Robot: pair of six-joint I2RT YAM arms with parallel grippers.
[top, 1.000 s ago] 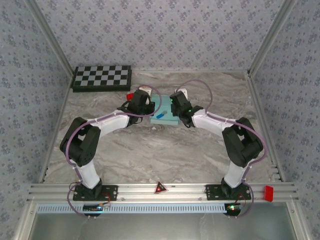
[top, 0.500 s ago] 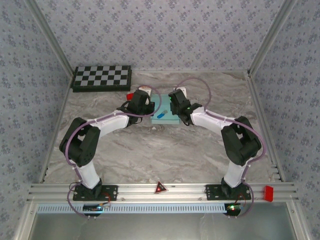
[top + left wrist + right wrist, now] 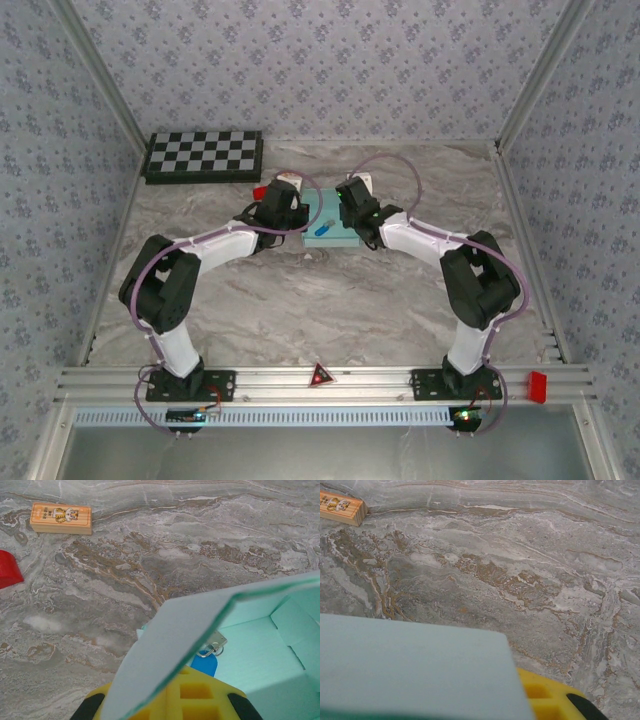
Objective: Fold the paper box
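The paper box (image 3: 330,233) is pale aqua card lying mid-table between my two grippers. In the left wrist view its inside (image 3: 260,650) is open, with a blue key tag (image 3: 205,664) on a metal ring lying in it. My left gripper (image 3: 290,208) is at the box's left side, shut on a raised flap (image 3: 185,630) that runs between its yellow pads (image 3: 200,695). My right gripper (image 3: 352,208) is at the box's right side. A pale flap (image 3: 415,665) covers most of its jaws, leaving one yellow finger (image 3: 545,697) showing.
A checkerboard (image 3: 205,155) lies at the back left. A small wooden block with a tiger print (image 3: 61,518) and a red piece (image 3: 7,569) sit behind the box. Patterned walls close in the marble table (image 3: 300,300) on three sides.
My right gripper has shifted a little left and back, closer over the box. The left arm has stayed put.
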